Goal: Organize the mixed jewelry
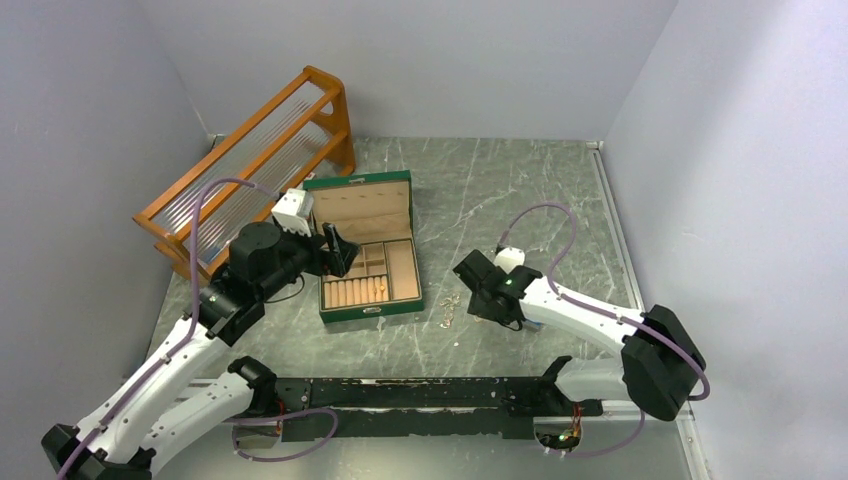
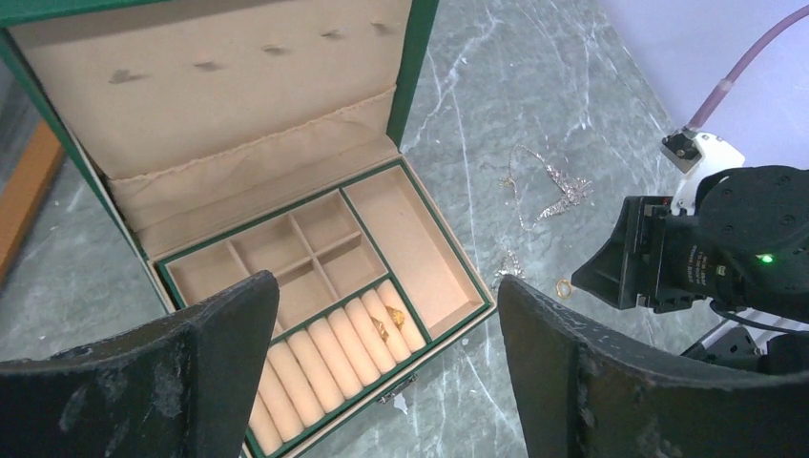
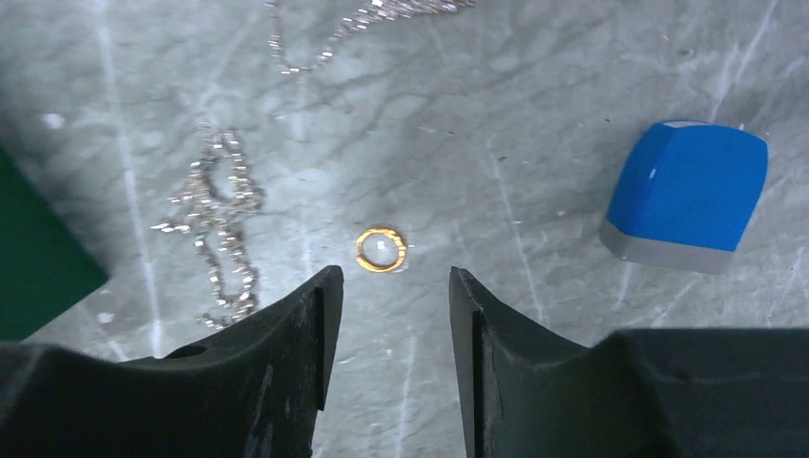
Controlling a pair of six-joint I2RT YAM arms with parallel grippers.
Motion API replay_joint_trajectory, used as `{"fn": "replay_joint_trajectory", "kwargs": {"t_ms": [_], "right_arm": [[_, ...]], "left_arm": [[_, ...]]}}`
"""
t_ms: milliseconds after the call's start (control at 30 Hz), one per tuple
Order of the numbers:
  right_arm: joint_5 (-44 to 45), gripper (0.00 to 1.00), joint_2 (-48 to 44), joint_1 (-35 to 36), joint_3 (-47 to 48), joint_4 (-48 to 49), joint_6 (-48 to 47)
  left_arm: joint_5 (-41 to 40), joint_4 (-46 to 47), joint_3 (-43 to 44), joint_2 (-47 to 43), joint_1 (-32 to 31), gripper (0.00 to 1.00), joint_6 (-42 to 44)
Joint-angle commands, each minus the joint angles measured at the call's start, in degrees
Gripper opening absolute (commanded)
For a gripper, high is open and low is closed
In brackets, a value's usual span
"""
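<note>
The mixed jewelry lies partly on the marble table and partly in the green box [image 1: 372, 312], whose lid stands open. Two gold pieces [image 2: 386, 324] sit among the box's ring rolls. Silvery chains [image 3: 219, 229] and a small gold ring [image 3: 381, 250] lie on the table to the right of the box [image 2: 420, 76]. My right gripper [image 3: 393, 277] hovers just short of the ring, closing, with nothing between its fingers. Above the box's front compartments my left gripper [image 2: 386, 284] stands wide open and empty. The chains [image 2: 549, 191] and the ring [image 2: 564, 287] also show in the left wrist view.
A small blue block [image 3: 687, 196] lies on the table to the right of the ring. A wooden rack [image 1: 255, 150] leans at the back left, behind the box. Pale walls close in both sides. A black rail [image 1: 420, 395] runs along the near edge.
</note>
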Motion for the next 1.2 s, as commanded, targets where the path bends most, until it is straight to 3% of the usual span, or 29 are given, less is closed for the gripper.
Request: {"fn": "replay_joint_trajectory", "kwargs": {"t_ms": [0,167,767,1167], "right_arm": [[-3.39,0.47,-0.33,-3.20,-2.84,2.21,-1.70],[-5.78,0.38,4.04,-4.86,-2.27,4.21,-6.41],[-7.68,0.26,7.80,-7.52,-3.00,8.30,-11.48],[-8.56,0.02,5.97,-7.98,-3.63,8.85,-10.47]], "left_arm": [[3.52,3.03,-0.36,1.37,0.22,0.88,-0.57],[4.58,3.57,-0.57,2.15,0.19,0.87,-1.35],[4.64,3.96,-0.88,2.55,0.26,0.87,-1.60],[5.45,4.11,-1.09,2.91,0.19,0.86,-2.22]]}}
